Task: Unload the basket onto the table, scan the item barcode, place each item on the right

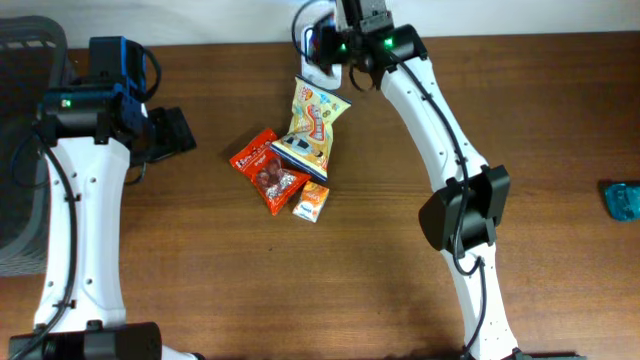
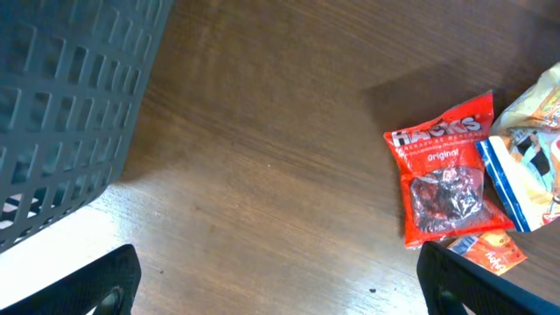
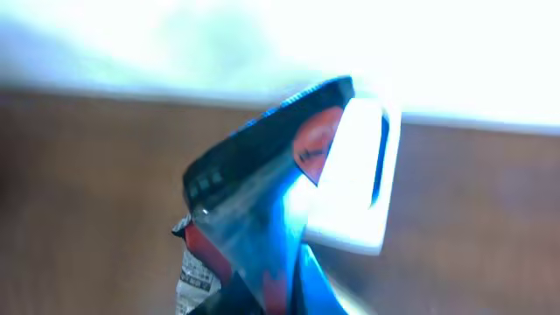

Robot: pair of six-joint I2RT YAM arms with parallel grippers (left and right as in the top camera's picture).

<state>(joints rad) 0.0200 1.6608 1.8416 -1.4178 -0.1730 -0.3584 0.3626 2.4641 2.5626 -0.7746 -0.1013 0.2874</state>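
Right jaws pinched on one small white object, left jaws wide, one yellow snack bag [image 1: 316,120], one red packet [image 1: 268,170], one orange carton [image 1: 311,203].

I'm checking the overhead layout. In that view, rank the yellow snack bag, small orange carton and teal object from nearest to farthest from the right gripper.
1. yellow snack bag: its top edge is just below the right gripper.
2. small orange carton: past the bag's other end, mid-picture.
3. teal object: at the picture's far right edge.
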